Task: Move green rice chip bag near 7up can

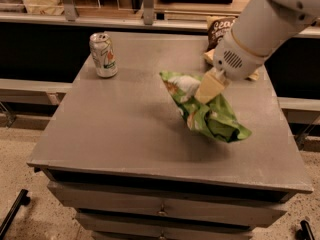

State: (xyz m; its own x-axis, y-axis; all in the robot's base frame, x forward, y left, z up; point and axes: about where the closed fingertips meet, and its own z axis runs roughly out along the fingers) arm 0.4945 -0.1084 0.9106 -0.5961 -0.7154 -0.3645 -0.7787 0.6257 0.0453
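- One counter (125, 134).
- Two bags: one green bag (220, 124) and one brown bag (221, 28).
- One can (103, 54).
- One white arm (260, 29).
- One claw (207, 90), over the right half of the counter, pinching the green bag.
- Three drawers (125, 204) under the counter top.
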